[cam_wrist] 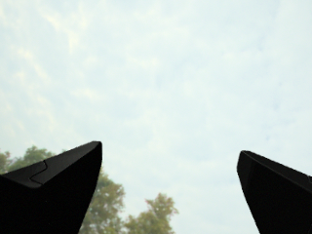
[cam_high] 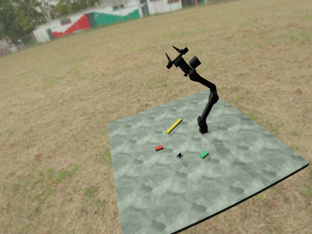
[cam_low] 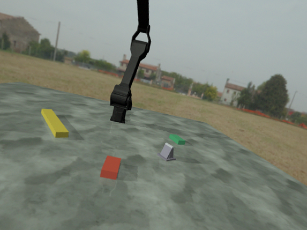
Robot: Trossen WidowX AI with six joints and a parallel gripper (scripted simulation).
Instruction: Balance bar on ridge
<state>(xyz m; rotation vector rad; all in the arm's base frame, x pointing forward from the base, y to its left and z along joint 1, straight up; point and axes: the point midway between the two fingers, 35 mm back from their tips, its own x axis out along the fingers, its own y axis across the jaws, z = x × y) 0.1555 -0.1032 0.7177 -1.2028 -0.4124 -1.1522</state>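
Note:
The yellow bar lies flat on the table, away from the ridge. The small grey ridge stands upright on its base with nothing on it. My gripper is open and empty, raised high above the table and pointing up and outward. The wrist view shows only sky and treetops between its fingers. The gripper is out of the frame in the exterior view.
A red block lies on one side of the ridge, and a green block on the other. The arm's base stands between the bar and the green block, farther back.

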